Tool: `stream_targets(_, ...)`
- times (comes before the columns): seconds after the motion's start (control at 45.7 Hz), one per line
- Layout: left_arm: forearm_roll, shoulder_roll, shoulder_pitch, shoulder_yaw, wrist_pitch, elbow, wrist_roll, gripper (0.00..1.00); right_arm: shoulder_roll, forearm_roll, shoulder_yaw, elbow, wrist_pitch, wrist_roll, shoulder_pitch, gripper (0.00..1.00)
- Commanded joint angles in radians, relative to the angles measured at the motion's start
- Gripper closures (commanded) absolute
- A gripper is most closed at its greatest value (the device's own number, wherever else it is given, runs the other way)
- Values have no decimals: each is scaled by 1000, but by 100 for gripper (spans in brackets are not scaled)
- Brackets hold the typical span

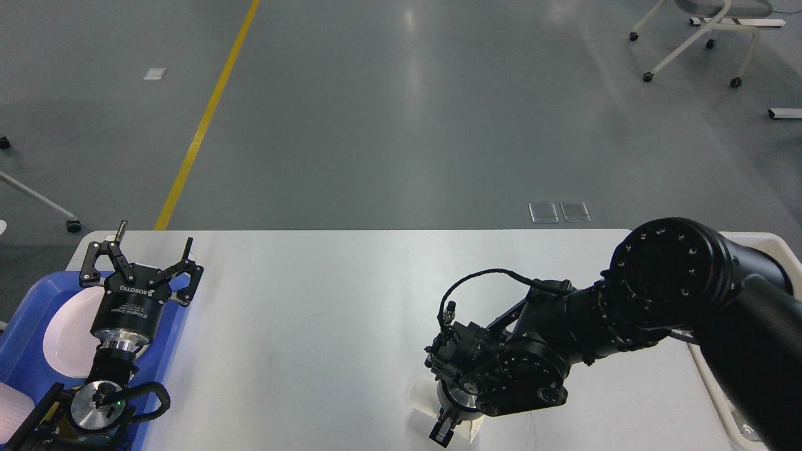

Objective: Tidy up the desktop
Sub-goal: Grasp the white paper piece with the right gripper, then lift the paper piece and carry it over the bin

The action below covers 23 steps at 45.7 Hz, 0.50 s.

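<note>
A: Where is the white surface (326,313)?
B: It fills the lower part of the view, wide and flat, with gray floor (401,113) behind it.
A: What is the left hand (152,247) doing?
B: It is over the blue tray (25,326) at the surface's left end. Its two fingers are spread wide apart and they hold nothing.
A: What is in the tray?
B: A white plate (66,338).
A: And the right hand (446,432)?
B: It points down near the front edge of the surface, at a small pale thing (470,428). The arm hides most of it. I cannot tell if those fingers are spread or pressed together.
A: Anything else?
B: A beige bin (761,241) at the right end, and a white chair (695,34) far back.
</note>
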Motion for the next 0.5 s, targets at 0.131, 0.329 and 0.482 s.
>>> stream_targets(0.131,0,0,0,0,0,0,1,4,-102,337,-35,130,23,13,215,100)
stream_targets(0.329,0,0,0,0,0,0,1,4,-260,525,-62,199,135,11,431,100)
stream_targets(0.482,0,0,0,-1,0,0,1,4,-320,749,-211,214,188,10,634,100)
